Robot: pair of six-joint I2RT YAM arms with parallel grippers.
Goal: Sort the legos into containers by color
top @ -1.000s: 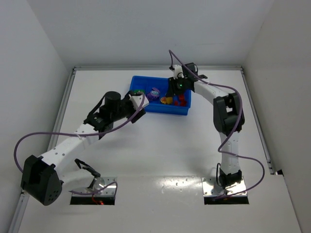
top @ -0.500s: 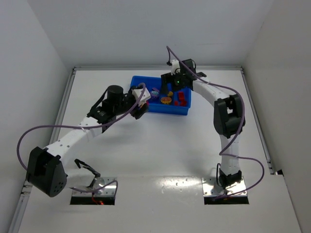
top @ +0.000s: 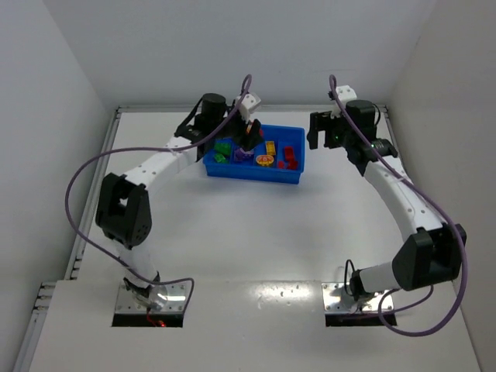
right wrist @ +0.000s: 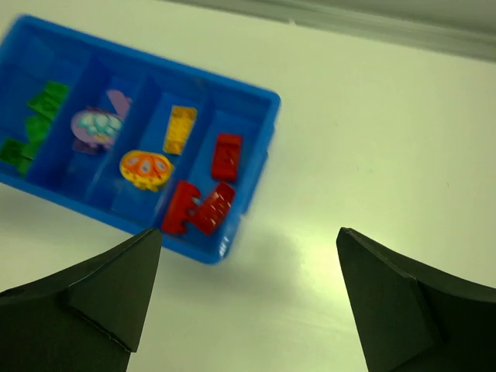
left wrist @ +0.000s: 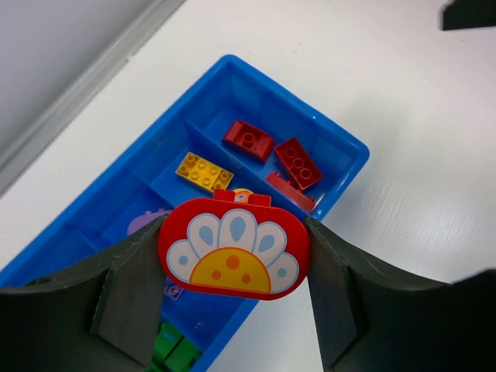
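My left gripper [left wrist: 234,265] is shut on a red rounded lego [left wrist: 232,240] printed with a white and yellow fan. It hangs above the middle of the blue tray [left wrist: 342,140]. The tray's containers hold red legos [left wrist: 298,160], a yellow lego [left wrist: 204,171], a purple one [left wrist: 143,224] and green ones [left wrist: 171,349]. From above, the left gripper [top: 248,135] is over the tray [top: 256,177]. My right gripper [top: 318,130] stands to the right of the tray. It [right wrist: 248,310] is open and empty over bare table. The tray [right wrist: 264,98] lies up and to its left.
A yellow-orange rounded lego [right wrist: 146,169] lies in a blue compartment beside a flat yellow brick [right wrist: 180,128]. White walls close in the table on three sides, with a raised rail [top: 105,155] along the left edge. Purple cables loop from both arms.
The right gripper opened and drew back from the tray's red end to the right. The left arm swung from the tray's left front round to above it, still holding the red rounded lego.
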